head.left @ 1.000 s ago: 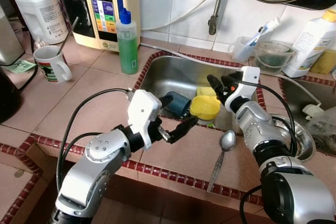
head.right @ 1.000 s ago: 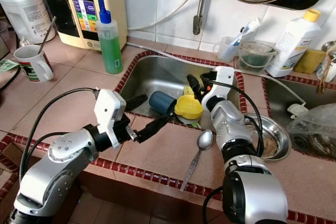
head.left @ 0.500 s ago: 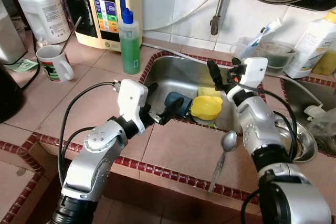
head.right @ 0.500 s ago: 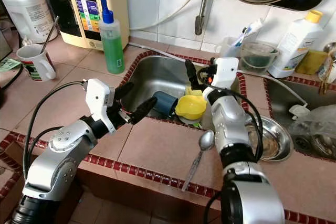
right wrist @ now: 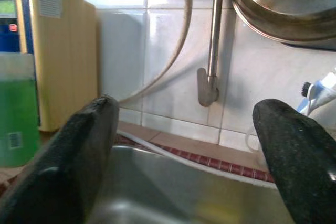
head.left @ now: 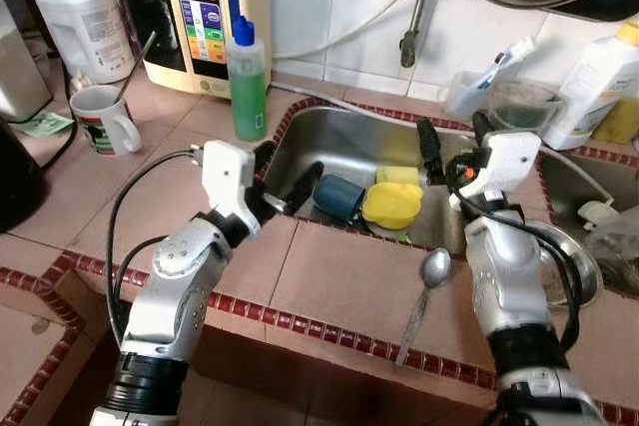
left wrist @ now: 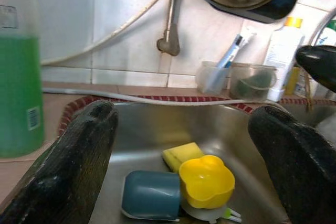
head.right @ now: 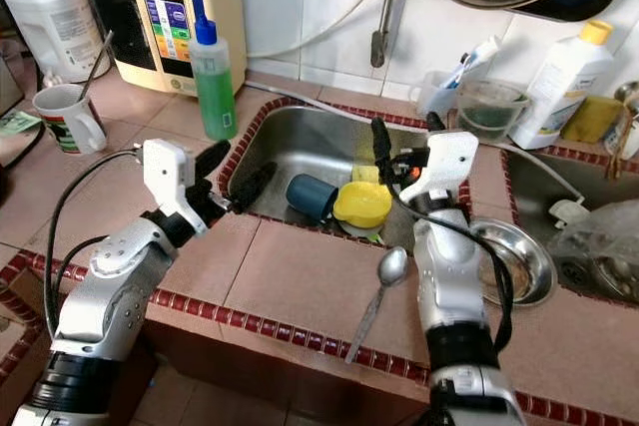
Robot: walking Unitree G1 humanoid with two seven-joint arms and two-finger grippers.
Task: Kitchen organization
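while both claws hang over the steel sink (head.left: 329, 142), neither holds anything: the left claw (head.left: 286, 179) sits at the sink's near left corner with its two black fingers spread apart, and the right claw (head.left: 451, 142) is raised above the sink's right edge, fingers likewise spread and pointing up toward the tiled wall.

the dishes lie ahead of the left claw and a little to its right, down in the basin. nearest is a blue cup (head.left: 337, 196) lying on its side, its long axis running roughly across the sink with its mouth toward the left claw. touching it on the right is a yellow flower-shaped bowl (head.left: 390, 205), upright and seemingly empty, resting on something pale with a green bit at its near edge. a yellow sponge (head.left: 396, 175) lies just behind the bowl. in the left wrist view the cup and bowl sit between the two fingers, below them.

i judge the left claw nearer the cup; the right claw is above the bowl and would have to tip down into the basin.

on the counter (head.left: 339, 281), a spoon (head.left: 423, 286) lies near the front edge, bowl end toward the sink, beside the right arm. a shallow steel dish (head.right: 519, 261) sits to the right of the sink; what it holds i cannot tell.
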